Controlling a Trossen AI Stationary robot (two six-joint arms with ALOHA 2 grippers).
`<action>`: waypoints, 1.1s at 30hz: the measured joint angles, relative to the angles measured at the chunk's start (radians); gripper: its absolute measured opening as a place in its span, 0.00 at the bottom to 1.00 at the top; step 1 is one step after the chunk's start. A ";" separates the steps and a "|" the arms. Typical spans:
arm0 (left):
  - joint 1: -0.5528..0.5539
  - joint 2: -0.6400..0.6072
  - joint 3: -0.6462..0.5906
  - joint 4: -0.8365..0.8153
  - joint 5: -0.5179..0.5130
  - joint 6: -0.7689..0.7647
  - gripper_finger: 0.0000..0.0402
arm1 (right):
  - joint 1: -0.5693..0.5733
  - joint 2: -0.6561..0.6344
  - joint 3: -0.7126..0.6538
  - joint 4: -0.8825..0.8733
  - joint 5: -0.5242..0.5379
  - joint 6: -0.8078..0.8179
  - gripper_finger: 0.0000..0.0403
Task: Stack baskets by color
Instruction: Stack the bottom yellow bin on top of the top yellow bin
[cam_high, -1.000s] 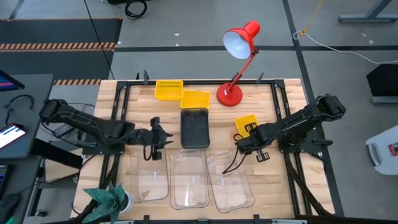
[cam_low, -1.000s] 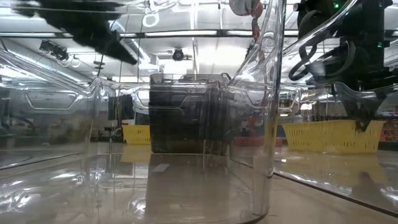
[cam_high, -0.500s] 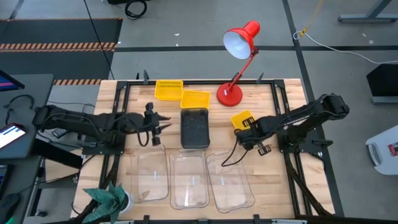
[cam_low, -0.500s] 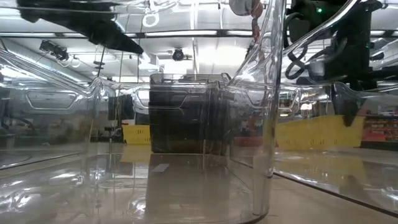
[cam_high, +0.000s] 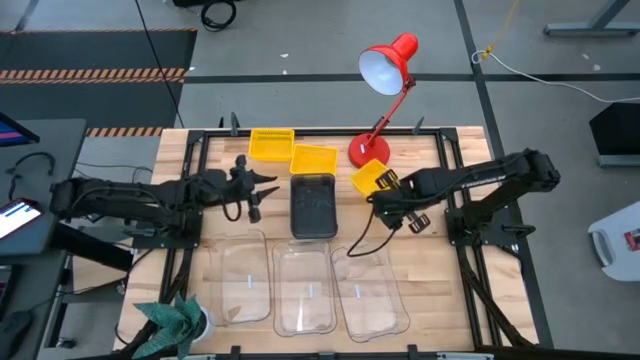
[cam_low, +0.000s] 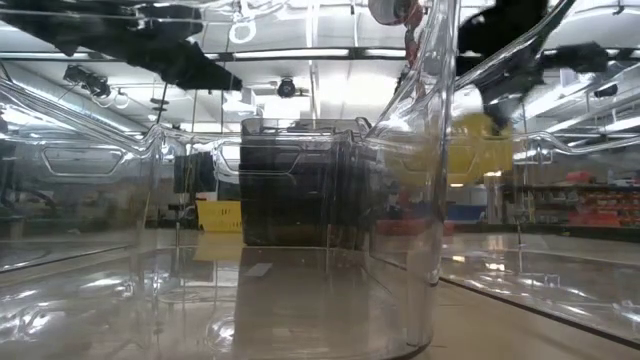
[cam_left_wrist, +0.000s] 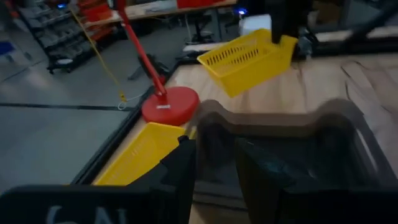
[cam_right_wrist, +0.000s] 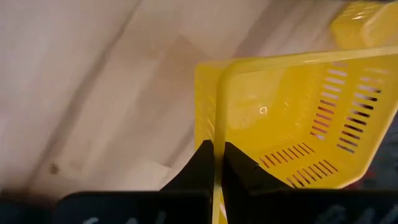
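Note:
A small yellow basket (cam_high: 368, 176) hangs tilted above the table near the red lamp's base, with my right gripper (cam_high: 386, 187) shut on it. Two more yellow baskets (cam_high: 271, 143) (cam_high: 313, 158) rest flat by the far edge. The smoky-grey basket stack (cam_high: 313, 205) stands mid-table. Three clear baskets (cam_high: 245, 282) (cam_high: 305, 288) (cam_high: 372, 290) sit in a row along the near edge. My left gripper (cam_high: 262, 184) hovers open just left of the grey stack, pointing toward it, holding nothing. My right gripper pinches the top edge of one of the yellow basket's walls (cam_right_wrist: 217, 121), one finger (cam_right_wrist: 200, 163) outside the wall and one (cam_right_wrist: 241, 167) inside the basket. The fingers come steeply from above. The basket (cam_low: 470, 150) is lifted clear of the table and hangs tilted.
The red desk lamp stands at the far side on its base (cam_high: 368, 152), its head (cam_high: 386, 62) beyond the table. A black frame rail (cam_high: 320, 131) runs along the far edge. A potted green plant stands at the near left corner. Bare wood shows right of the grey stack.
My right gripper has risen and moved toward the far left, lifting the yellow basket clear of the table and tilting it near the lamp's base. My left gripper has swung from the clear baskets toward the far edge and turned to face the grey stack.

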 joint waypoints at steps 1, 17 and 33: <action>0.010 0.000 0.000 0.007 0.000 -0.010 0.29 | -0.004 0.013 0.031 -0.020 0.010 -0.020 0.03; 0.120 0.238 0.255 -0.128 0.002 0.075 0.29 | -0.224 0.063 0.250 0.051 0.091 -0.560 0.03; 0.193 0.419 0.507 -0.263 0.087 0.199 0.29 | -0.410 0.064 0.249 0.334 -0.103 -1.026 0.03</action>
